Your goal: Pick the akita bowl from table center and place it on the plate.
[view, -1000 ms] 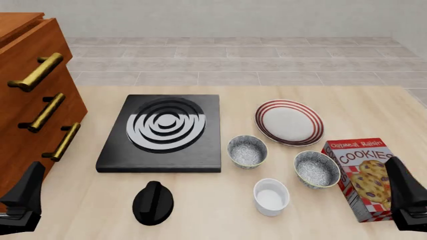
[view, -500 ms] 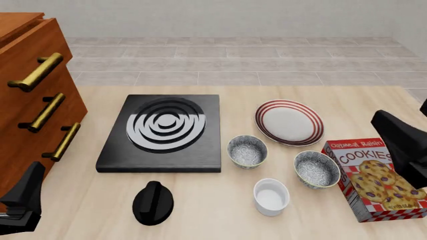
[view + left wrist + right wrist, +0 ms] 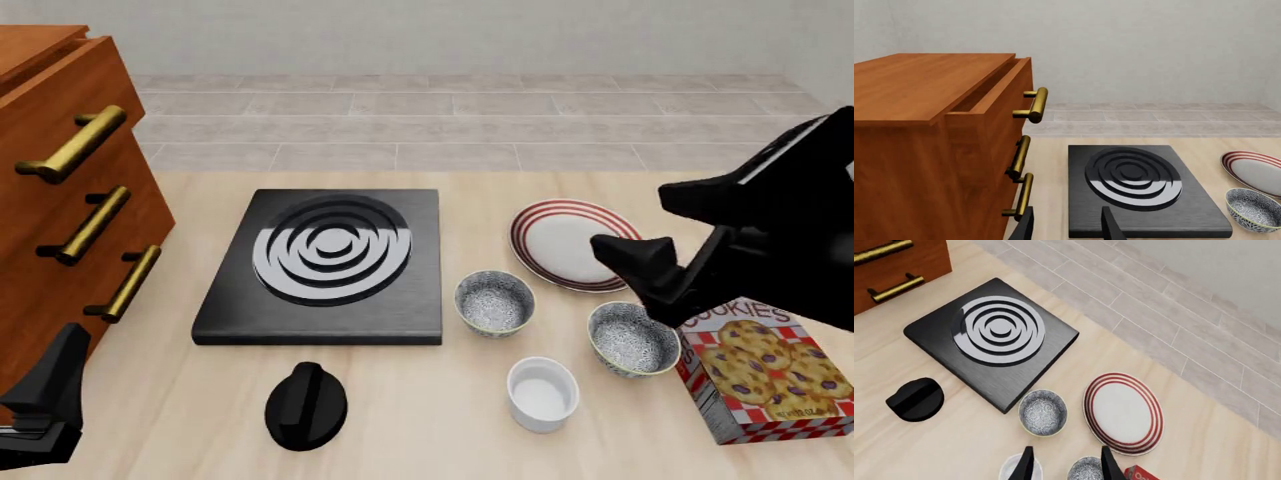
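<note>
Left gripper (image 3: 1067, 226) — low at the table's near left corner, fingers apart, holding nothing. Wooden drawer chest (image 3: 67, 190) at far left. Black stove slab (image 3: 324, 268); black knob (image 3: 306, 404) in front of it. Akita bowl (image 3: 494, 302) at table centre, just beside the striped plate (image 3: 574, 243), not on it. Right gripper (image 3: 647, 245) — raised above the plate, fingers spread, empty.

R hand (image 3: 650, 232) over plate (image 3: 561, 250) edge (fingers apart), akita bowl (image 3: 495, 302) untouched.

Both arms are matte black and angular, the right hand (image 3: 650, 240) ending in tapered fingers.
</note>
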### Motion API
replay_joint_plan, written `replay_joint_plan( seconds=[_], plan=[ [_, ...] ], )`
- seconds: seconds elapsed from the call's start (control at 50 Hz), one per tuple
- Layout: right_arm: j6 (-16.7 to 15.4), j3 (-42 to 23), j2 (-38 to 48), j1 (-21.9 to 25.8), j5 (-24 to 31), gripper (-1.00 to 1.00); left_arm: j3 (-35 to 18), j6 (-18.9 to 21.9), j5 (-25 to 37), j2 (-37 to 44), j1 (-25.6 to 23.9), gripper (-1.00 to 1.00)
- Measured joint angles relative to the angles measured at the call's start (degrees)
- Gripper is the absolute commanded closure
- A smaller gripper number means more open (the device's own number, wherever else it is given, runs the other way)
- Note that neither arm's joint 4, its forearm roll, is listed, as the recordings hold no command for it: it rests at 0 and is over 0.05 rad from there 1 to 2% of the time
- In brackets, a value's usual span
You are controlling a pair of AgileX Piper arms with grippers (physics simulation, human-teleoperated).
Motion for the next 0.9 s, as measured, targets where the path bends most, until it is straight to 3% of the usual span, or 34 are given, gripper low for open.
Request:
replay_joint_plan(
  seconds=[0.24,0.44,0.64,0.9],
  plan=[
    [-5.9,-5.1,8.9,4.9,5.9,-1.00,0.0,0.0,0.0,0.0,0.0,-1.00],
    [-12.3,-9.1,15.6,5.5,9.5,-1.00,0.0,0.0,0.0,0.0,0.0,-1.00],
    [-19.3,-10.6,23.4,3.5,9.0,-1.00,0.0,0.0,0.0,0.0,0.0,-1.00],
    [-24.1,-11.5,33.3,3.7,7.3,-1.00,0.0,0.0,0.0,0.0,0.0,-1.00]
  ],
)
